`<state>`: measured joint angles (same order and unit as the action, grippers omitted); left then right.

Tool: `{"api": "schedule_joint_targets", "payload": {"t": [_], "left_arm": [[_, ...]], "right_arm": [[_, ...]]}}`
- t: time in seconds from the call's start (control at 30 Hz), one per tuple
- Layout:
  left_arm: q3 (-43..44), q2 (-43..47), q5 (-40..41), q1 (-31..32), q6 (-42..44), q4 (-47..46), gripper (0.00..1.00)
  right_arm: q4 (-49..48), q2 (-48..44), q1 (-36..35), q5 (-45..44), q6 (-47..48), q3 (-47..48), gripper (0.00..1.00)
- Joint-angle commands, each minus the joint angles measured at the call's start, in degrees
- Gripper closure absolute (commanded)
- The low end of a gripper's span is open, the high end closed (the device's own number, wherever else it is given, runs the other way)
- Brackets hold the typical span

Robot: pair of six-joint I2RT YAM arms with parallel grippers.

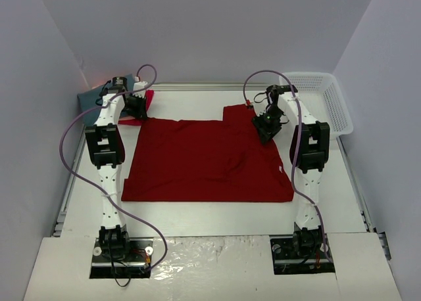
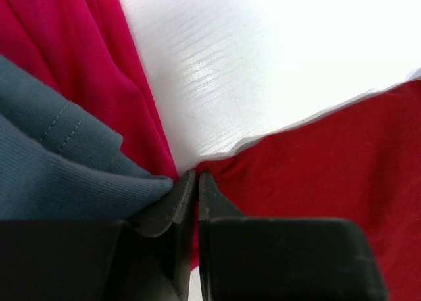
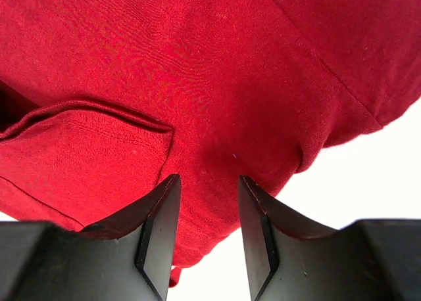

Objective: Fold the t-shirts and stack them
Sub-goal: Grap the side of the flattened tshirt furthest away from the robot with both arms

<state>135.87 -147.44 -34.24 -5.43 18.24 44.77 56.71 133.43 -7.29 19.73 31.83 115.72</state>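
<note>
Top external view shows a deep red shirt (image 1: 207,160) spread flat across the middle of the white table (image 1: 197,215), its front edge toward the arm bases. In the far left corner a teal shirt (image 1: 89,98) lies bunched, with a pink-red shirt (image 1: 147,101) just beside it and touching the far left corner of the spread one. A white mesh basket (image 1: 329,100) sits at the far right. The left claw (image 1: 136,107) is down at that far left corner, and its wrist view shows the two fingers together, tips right where the deep red edge meets the pink-red cloth, with teal fabric against the left finger. Whether any cloth is pinched between them cannot be told. The right claw (image 1: 266,127) is over the far right part of the deep red shirt, near a sleeve. Its wrist view shows the fingers apart, pointing down at wrinkled red cloth, a folded hem off to the left and bare table at the lower right. Nothing is clamped between those fingers.
</note>
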Motion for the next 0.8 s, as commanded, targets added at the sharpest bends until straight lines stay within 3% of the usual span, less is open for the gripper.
{"api": "schedule_joint_targets", "payload": {"t": [0.0,0.3,0.5,0.77], "left_arm": [[0.6,0.0,2.0,0.2,1.1,2.2,0.98],[-0.9,4.2,1.9,0.3,-0.5,1.5,0.98],[-7.8,11.4,1.0,0.4,-2.9,-4.1,0.98],[-8.9,15.6,1.6,1.5,-3.2,-3.9,0.97]], "right_arm": [[3.8,-0.3,-0.5,-0.7,0.9,2.3,0.64],[3.6,-1.0,-0.3,-0.3,0.8,4.9,0.63],[2.5,-0.9,1.0,2.1,-0.8,10.4,0.57],[1.1,3.9,2.3,5.1,-2.2,19.6,0.50]]}}
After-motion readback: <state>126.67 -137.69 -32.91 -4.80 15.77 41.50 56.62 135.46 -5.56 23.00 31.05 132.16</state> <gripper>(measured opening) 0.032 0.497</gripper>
